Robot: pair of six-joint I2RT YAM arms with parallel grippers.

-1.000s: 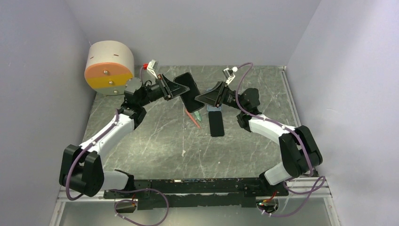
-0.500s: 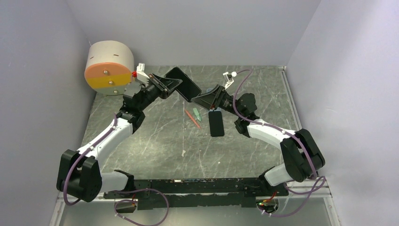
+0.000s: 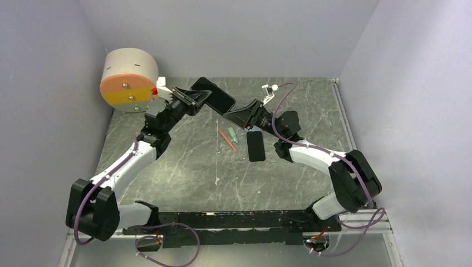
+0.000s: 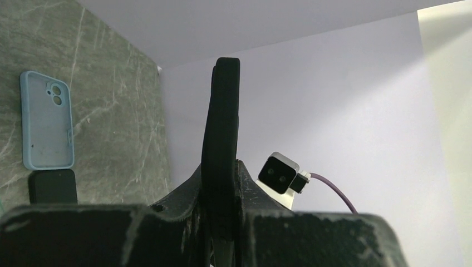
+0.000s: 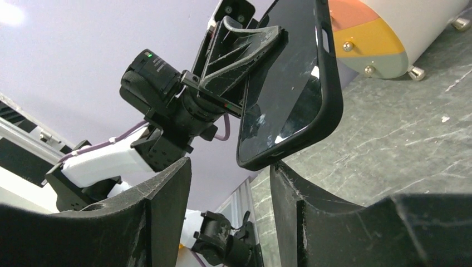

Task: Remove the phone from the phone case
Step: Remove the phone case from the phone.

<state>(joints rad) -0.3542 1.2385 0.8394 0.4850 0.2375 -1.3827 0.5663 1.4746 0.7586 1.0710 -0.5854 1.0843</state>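
Note:
A black phone case with the phone in it [image 3: 214, 93] is held in the air over the back of the table, tilted. My left gripper [image 3: 193, 100] is shut on its left edge. In the left wrist view the case [image 4: 221, 128] stands edge-on between the fingers of that gripper [image 4: 221, 186]. My right gripper [image 3: 236, 114] is open just right of the case's lower end. In the right wrist view the case's [image 5: 289, 89] bottom corner sits at the tip of one finger [image 5: 303, 194]; the gripper [image 5: 231, 186] holds nothing.
A bare black phone [image 3: 256, 146] lies on the table, with a light blue empty case [image 4: 47, 128] beside it. A red pen [image 3: 228, 140] and a small green piece [image 3: 232, 134] lie nearby. A white drum with an orange and yellow face [image 3: 127, 79] stands at the back left.
My left gripper has moved the cased phone back and to the left and tilted it. My right gripper has barely moved, staying at the case's lower end.

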